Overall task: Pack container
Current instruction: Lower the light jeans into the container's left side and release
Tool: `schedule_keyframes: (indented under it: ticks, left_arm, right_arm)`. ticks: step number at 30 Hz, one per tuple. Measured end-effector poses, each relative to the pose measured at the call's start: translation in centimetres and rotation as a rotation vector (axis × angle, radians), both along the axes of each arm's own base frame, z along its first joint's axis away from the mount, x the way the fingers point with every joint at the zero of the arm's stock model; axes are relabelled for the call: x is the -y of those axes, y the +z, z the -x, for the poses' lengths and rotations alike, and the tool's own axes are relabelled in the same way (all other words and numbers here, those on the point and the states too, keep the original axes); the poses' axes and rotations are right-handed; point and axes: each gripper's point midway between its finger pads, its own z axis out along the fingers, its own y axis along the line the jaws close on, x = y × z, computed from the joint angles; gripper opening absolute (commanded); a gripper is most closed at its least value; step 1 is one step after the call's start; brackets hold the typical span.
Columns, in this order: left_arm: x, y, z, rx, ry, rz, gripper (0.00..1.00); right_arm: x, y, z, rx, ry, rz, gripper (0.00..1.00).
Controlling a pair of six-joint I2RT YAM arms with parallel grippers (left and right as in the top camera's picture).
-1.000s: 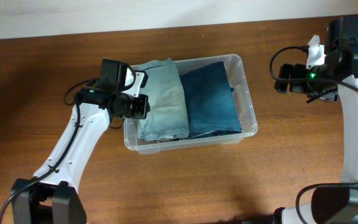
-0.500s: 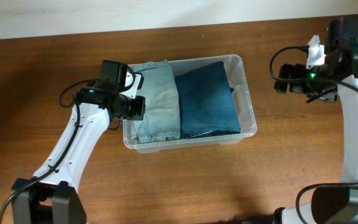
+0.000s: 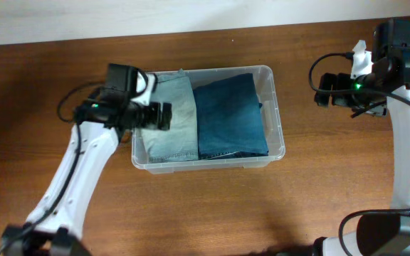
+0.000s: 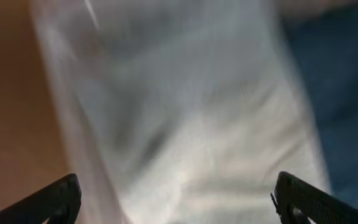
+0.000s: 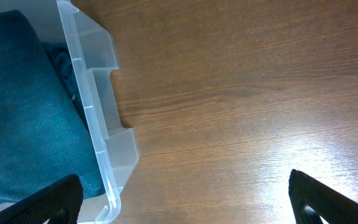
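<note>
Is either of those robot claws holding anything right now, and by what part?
Nothing is gripped. The left gripper hangs open over the light jeans in the container; the right gripper is open over the table.

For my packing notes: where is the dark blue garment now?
Overhead view: the dark blue garment lies inside the container, right side, against the light blue garment.

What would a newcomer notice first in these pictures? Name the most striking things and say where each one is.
A clear container sits in the middle of the wooden table, holding two folded pieces side by side: light blue denim on the left, dark blue denim on the right. The left gripper is open over the light blue denim at the container's left edge. The right gripper hangs open over bare wood, apart from the container's right end.
</note>
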Motion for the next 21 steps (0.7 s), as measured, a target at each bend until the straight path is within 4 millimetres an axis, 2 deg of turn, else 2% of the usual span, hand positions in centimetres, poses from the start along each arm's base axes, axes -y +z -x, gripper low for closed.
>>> schedule_keyframes:
  ticks: [1,2,4,5,6,7,10,12,14,17,21]
  left_arm:
    - [0.0,1.5,-0.7,0.059,0.005,0.008,0.98]
    - [0.1,3.6,-1.6,0.140,0.010,0.023,0.89]
    - [0.2,7.4,-2.8,0.277,0.016,0.048,0.51]
    - [0.3,9.3,-3.5,0.346,0.019,0.065,0.36]
    - [0.4,10.6,-3.9,0.396,0.019,0.077,0.30]
    - [0.5,11.5,-4.4,0.430,0.020,0.085,0.29]
    - [1.1,11.7,-5.5,0.468,0.013,0.096,0.30]
    - [1.7,10.6,-6.7,0.464,0.007,0.096,0.32]
    - [2.5,7.8,-7.8,0.414,-0.002,0.085,0.43]
    - [3.8,1.3,-9.1,0.291,-0.021,0.056,0.43]
    - [5.0,-6.7,-9.2,0.130,-0.044,0.014,0.46]
  right_arm:
    - [0.0,0.0,0.0,0.000,0.000,0.000,0.98]
    - [0.0,0.0,0.0,0.000,0.000,0.000,0.98]
    - [0.0,0.0,0.0,0.000,0.000,0.000,0.98]
    - [0.0,0.0,0.0,0.000,0.000,0.000,0.98]
    - [0.0,0.0,0.0,0.000,0.000,0.000,0.99]
    - [0.0,0.0,0.0,0.000,0.000,0.000,0.98]
    - [0.0,0.0,0.0,0.000,-0.001,0.000,0.98]
    - [0.0,0.0,0.0,0.000,0.000,0.000,0.99]
    - [0.0,0.0,0.0,0.000,0.000,0.000,0.99]
    - [0.0,0.0,0.0,-0.001,0.000,0.000,0.98]
    - [0.0,0.0,0.0,-0.001,0.000,0.000,0.98]
